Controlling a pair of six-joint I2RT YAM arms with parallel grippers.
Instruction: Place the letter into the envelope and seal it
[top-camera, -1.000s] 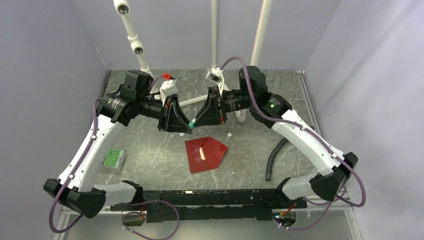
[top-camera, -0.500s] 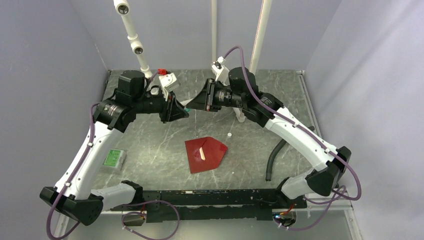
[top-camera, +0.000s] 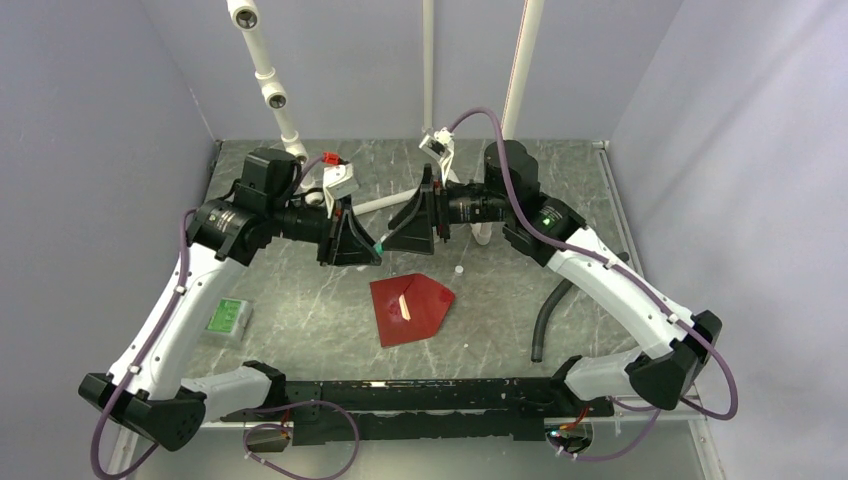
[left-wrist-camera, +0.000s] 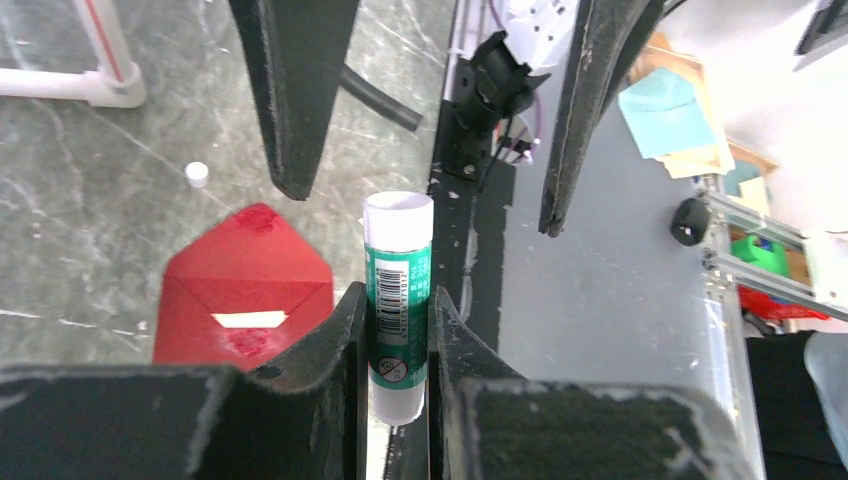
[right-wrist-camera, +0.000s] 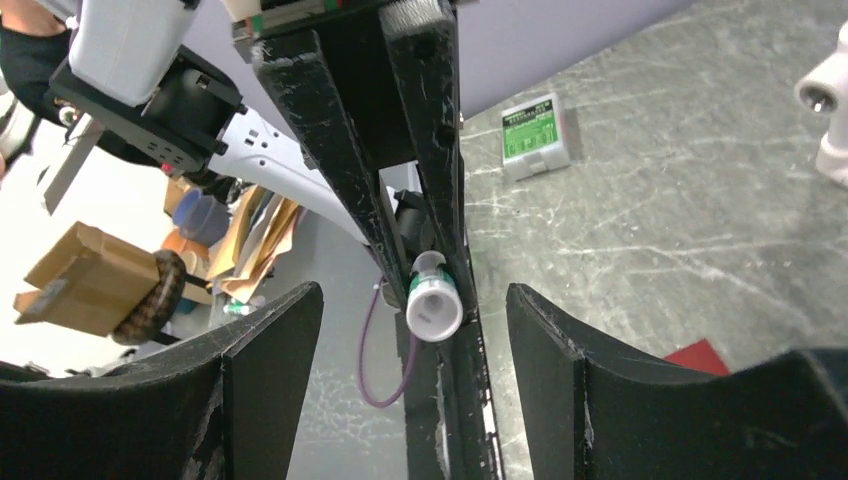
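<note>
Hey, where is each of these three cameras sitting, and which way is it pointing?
Top external: above and behind the arm bases, looking down at the table; both arms and the envelope show.
Left wrist: on the left gripper, looking past its fingers, shut on the glue stick, at the open right gripper and envelope.
Right wrist: on the right gripper, looking between its own fingers at the left gripper.
Shared: both wrist views show the glue stick.

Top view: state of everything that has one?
left gripper: shut on glue stick
right gripper: open, facing the stick's end
glue stick: clamped, held off the table
envelope: flat on table, flap open
green-and-white packet: lying flat on table
</note>
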